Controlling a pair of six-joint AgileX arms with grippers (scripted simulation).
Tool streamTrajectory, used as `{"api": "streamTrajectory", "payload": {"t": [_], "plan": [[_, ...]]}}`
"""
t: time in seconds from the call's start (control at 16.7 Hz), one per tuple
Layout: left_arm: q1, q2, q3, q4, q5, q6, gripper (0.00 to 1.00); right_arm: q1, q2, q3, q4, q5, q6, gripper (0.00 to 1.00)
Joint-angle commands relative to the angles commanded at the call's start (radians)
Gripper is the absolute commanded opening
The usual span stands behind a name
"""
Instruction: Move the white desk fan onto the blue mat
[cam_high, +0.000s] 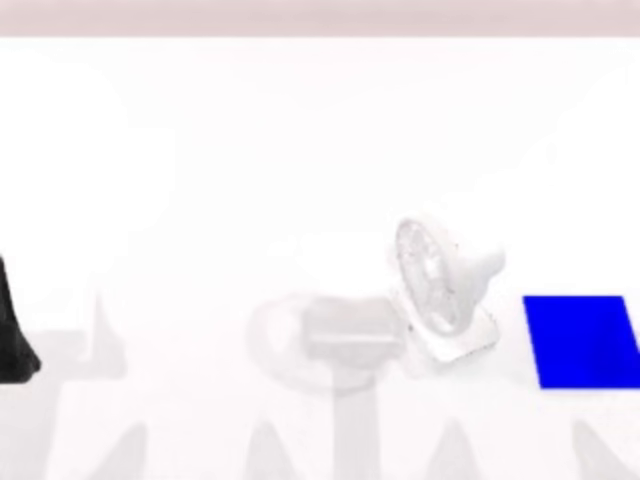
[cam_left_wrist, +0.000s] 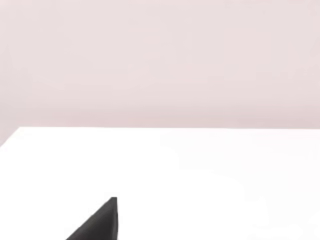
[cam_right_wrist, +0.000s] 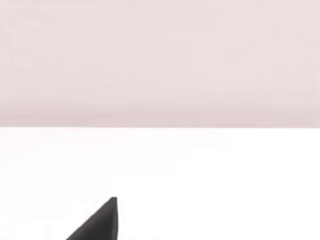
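The white desk fan (cam_high: 440, 292) stands on the white table right of centre in the top view, its round grille head turned toward the left and its flat base nearest the mat. The blue mat (cam_high: 583, 340) lies flat at the right edge, a small gap away from the fan's base, with nothing on it. My left arm (cam_high: 12, 330) is a dark shape at the far left edge, far from the fan. My right arm is outside the top view. Each wrist view shows only a dark wedge of its own gripper, left (cam_left_wrist: 100, 222) and right (cam_right_wrist: 100, 222), over bare table; neither shows the fan or the mat.
A faint grey boxy shape (cam_high: 345, 330) with a round outline lies on the table just left of the fan. Pale grey pointed shapes run along the front edge. A pinkish wall (cam_high: 320, 15) closes the far side of the table.
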Motion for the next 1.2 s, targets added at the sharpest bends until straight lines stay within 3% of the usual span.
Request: {"api": "streamTrajectory", "payload": {"t": [0.24,0.48,0.78,1.2], "plan": [[0.000,0.000,0.000,0.000,0.000,0.000,1.00,0.015,0.030,0.029,-0.030,-0.002,0.001,1.00],[0.000,0.000,0.000,0.000,0.000,0.000,1.00,0.088,0.218,0.208,-0.201,-0.005,0.012,1.00],[0.000,0.000,0.000,0.000,0.000,0.000,1.00,0.229,0.653,0.613,-0.537,-0.005,0.052,1.00],[0.000,0.000,0.000,0.000,0.000,0.000,1.00,0.453,1.380,1.334,-1.046,-0.005,0.141,1.00]]}}
